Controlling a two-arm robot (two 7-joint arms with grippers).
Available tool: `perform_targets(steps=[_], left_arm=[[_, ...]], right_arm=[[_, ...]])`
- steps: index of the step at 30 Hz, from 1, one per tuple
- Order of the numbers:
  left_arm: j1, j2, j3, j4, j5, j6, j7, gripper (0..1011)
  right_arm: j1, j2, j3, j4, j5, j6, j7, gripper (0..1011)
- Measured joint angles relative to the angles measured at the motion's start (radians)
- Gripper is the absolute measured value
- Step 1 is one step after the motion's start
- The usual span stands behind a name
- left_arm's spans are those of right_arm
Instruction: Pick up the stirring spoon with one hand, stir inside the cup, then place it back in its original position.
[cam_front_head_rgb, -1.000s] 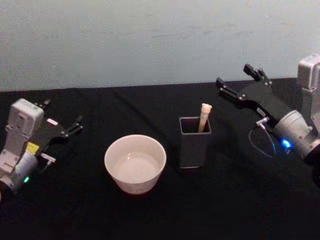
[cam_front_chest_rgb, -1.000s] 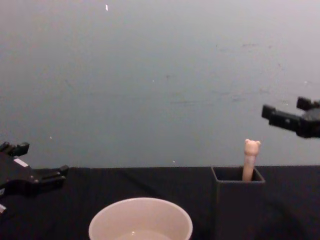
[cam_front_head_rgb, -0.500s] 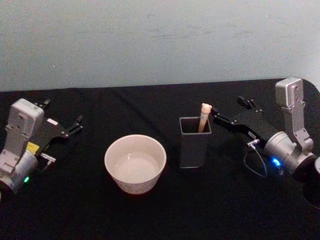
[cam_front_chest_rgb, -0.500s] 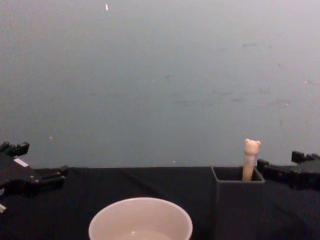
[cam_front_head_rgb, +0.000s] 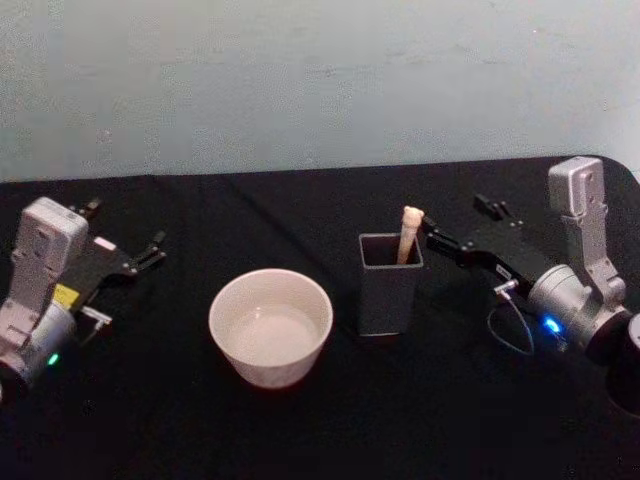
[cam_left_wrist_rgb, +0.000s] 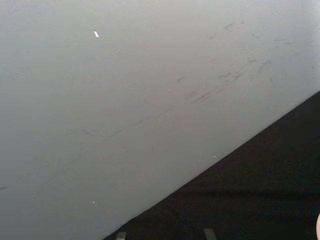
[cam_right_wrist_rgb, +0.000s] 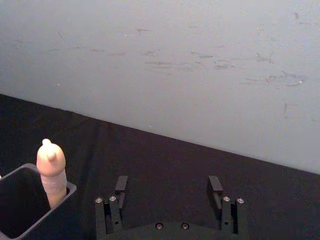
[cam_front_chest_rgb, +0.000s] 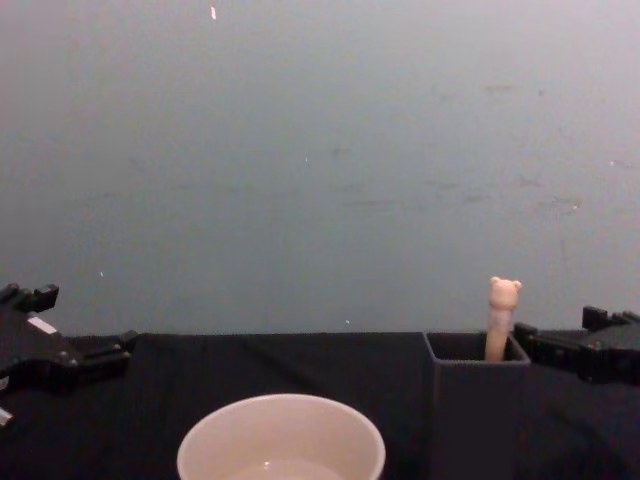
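Stirring spoon standing upright in a dark grey square holder on the black bench, animal-head handle poking above the rim at the holder's right rear corner, bowl hidden inside. Cream-white cup just left of the holder, apart from it. Right end effector low over the bench just right of the holder, fingers spread wide and released, gripping nothing, near fingertip close to the spoon handle, contact not discernible. Left end effector parked far left, fingers apart, well clear of the cup
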Motion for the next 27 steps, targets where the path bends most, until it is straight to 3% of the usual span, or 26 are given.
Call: perform_targets(steps=[27], left_arm=[[0.000, 0.000, 0.000, 0.000, 0.000, 0.000, 0.000, 1001]], right_arm=[[0.000, 0.001, -0.001, -0.003, 0.003, -0.003, 0.001, 1002]])
